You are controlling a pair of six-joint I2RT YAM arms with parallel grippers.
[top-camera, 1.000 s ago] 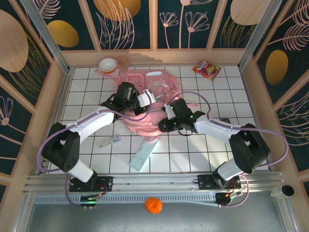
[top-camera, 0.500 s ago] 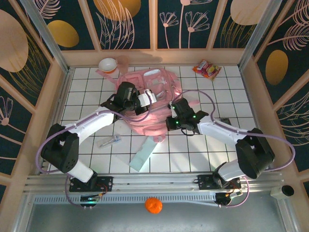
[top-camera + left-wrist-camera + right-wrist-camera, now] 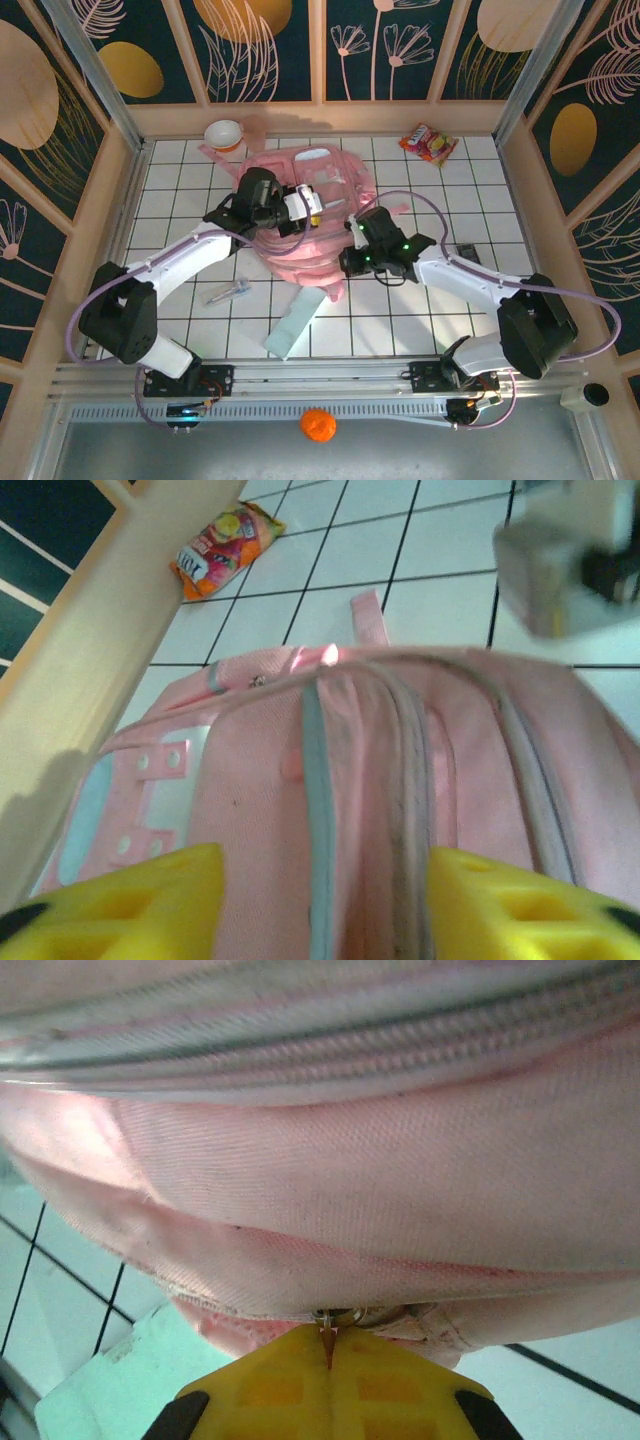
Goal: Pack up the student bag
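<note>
The student bag (image 3: 300, 225), pink with white patches, lies crumpled in the middle of the tiled table. My left gripper (image 3: 306, 205) hovers over its top, open. In the left wrist view the yellow fingers (image 3: 120, 905) stand apart on either side of the bag's (image 3: 400, 780) zipper seams, gripping nothing. My right gripper (image 3: 346, 262) is at the bag's near right edge. In the right wrist view it (image 3: 330, 1345) is shut on a small metal zipper pull (image 3: 335, 1317) under the pink fabric (image 3: 350, 1160).
A mint-green flat case (image 3: 295, 322) lies in front of the bag, partly under it. A pen-like item (image 3: 228, 293) is to its left. A bowl (image 3: 223, 133) sits at the back left, a snack packet (image 3: 428, 143) at the back right, a small dark object (image 3: 465, 250) at the right.
My left gripper has let go of the bag and opened. My right gripper closed on the zipper pull and shifted slightly; the bag's near edge moved with it.
</note>
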